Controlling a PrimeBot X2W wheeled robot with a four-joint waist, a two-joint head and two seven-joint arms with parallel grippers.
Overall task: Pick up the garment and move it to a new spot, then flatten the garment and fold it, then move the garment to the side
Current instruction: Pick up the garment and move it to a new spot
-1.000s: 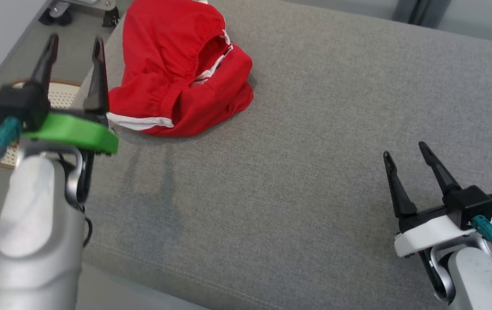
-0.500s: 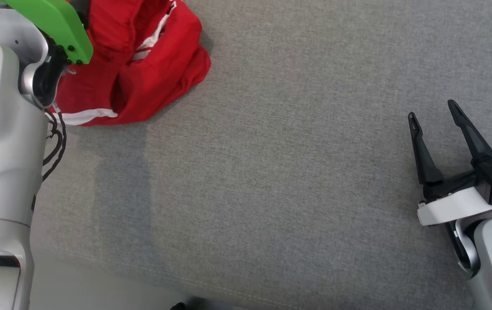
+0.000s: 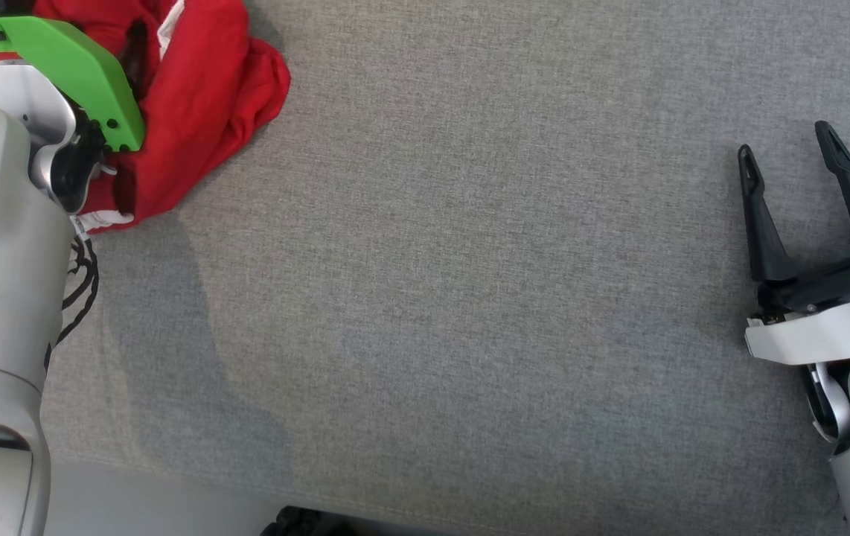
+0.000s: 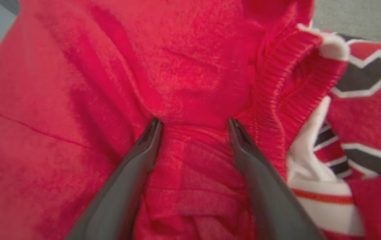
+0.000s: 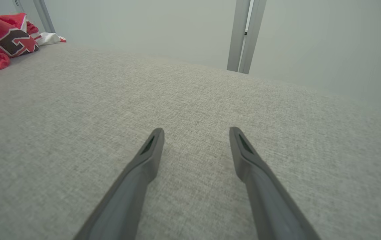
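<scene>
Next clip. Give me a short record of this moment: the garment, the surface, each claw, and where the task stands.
garment: red with white trim, crumpled in a heap at the far left of the surface
surface: grey woven upholstery
left claw: open, down on the garment, a bunched fold of cloth between its fingers
right claw: open, holding nothing, over bare surface at the right, well apart from the garment
task stage: garment not yet gripped or lifted; flattening and folding not begun
</scene>
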